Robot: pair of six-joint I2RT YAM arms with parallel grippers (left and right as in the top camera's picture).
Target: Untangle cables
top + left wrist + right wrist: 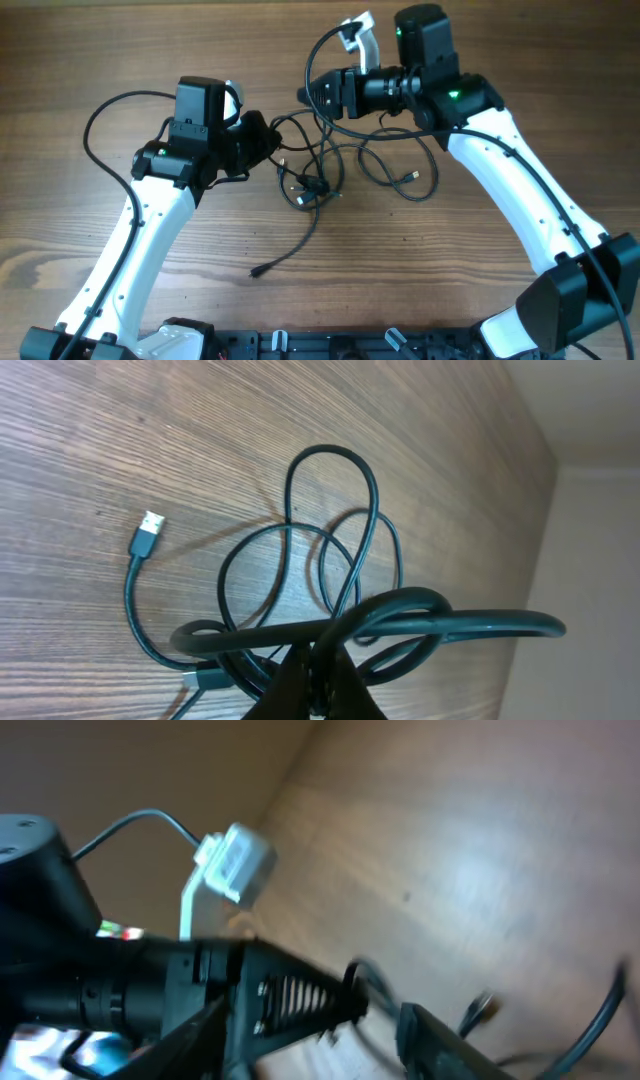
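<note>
The cables [315, 185] are thin black cords lying knotted on the wooden table between the two arms. One free plug end [257, 271] trails toward the front. My left gripper [272, 140] is shut on a strand at the left side of the tangle. In the left wrist view its fingertips [322, 655] pinch a cable, with loops [330, 449] and a USB plug [150, 525] on the wood beyond. My right gripper [303, 97] hovers behind the tangle, pointing left. The blurred right wrist view shows its jaws apart [315, 1020], with the left gripper seen beyond them.
A white bracket [358, 35] sticks up behind the right wrist and the left arm's white bracket [235, 865] shows in the right wrist view. Thicker black arm wires loop by each arm [95, 125]. The arm bases [300, 345] line the front edge. A plug [413, 178] lies right of the tangle.
</note>
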